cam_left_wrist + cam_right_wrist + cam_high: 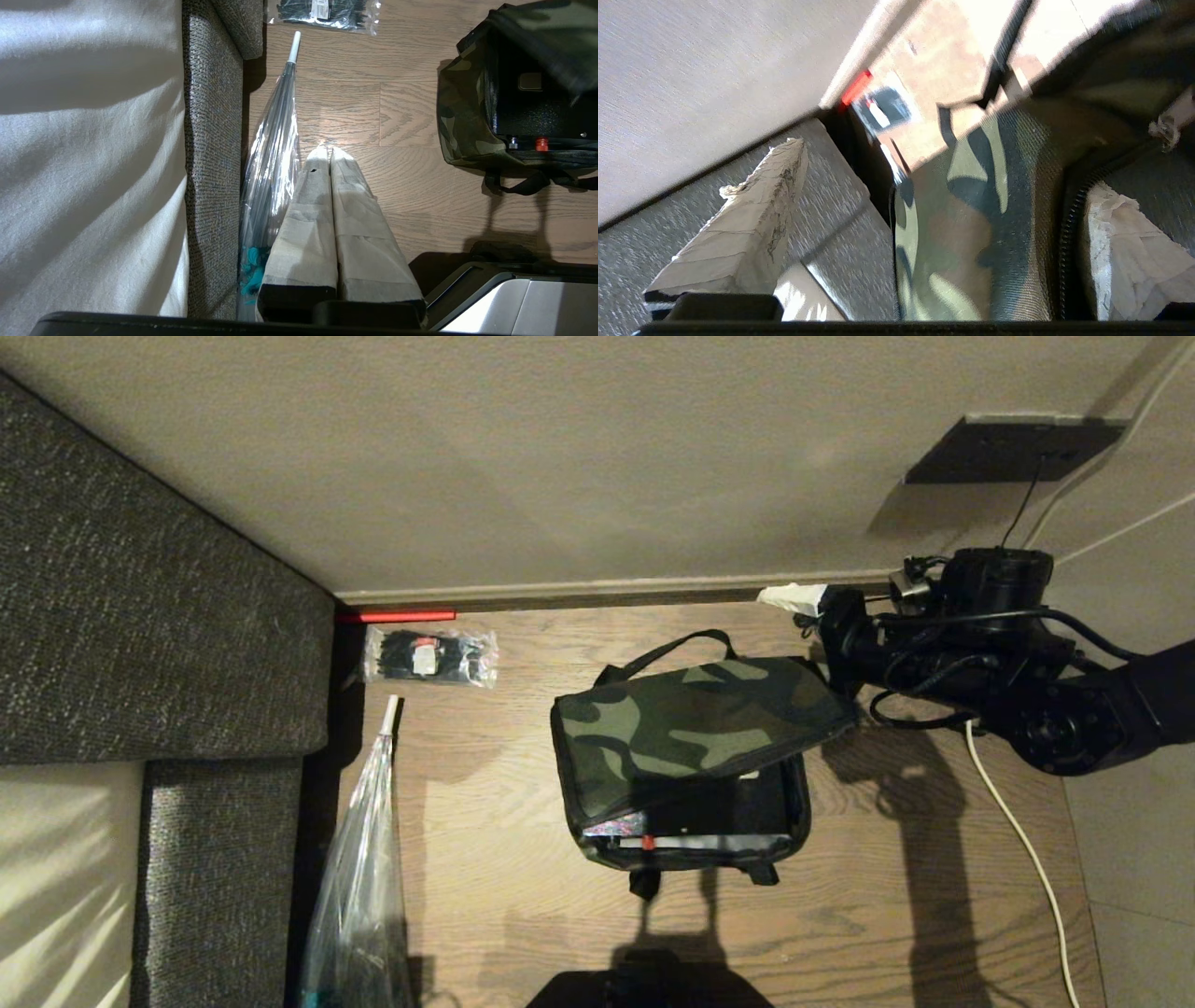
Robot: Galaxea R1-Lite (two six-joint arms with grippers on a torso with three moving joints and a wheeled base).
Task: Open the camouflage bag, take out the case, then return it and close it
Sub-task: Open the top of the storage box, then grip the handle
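You had the camouflage bag (686, 737) sitting on the wooden floor (485, 859) at the centre of the head view, its camouflage lid (695, 719) lifted partway and tilted, the near edge of the bag gaping. Inside that gap, the dark case (719, 812) lay in the bag, a strip of its speckled face showing at the lower left of the opening. Your right tool (822, 644) stood at the upper right of the bag, at the lid's far right corner, its taped fingers (752, 233) spread wide; in the right wrist view one finger sat clear of the lid and the other lay beside the zipper edge, nothing clamped. Your left tool (329, 154) hung over the floor with its fingers pressed together, empty, beside a clear folded umbrella (271, 154) and the sofa (140, 644). A packet of black ties (429, 656) lay at the upper left of the floor.
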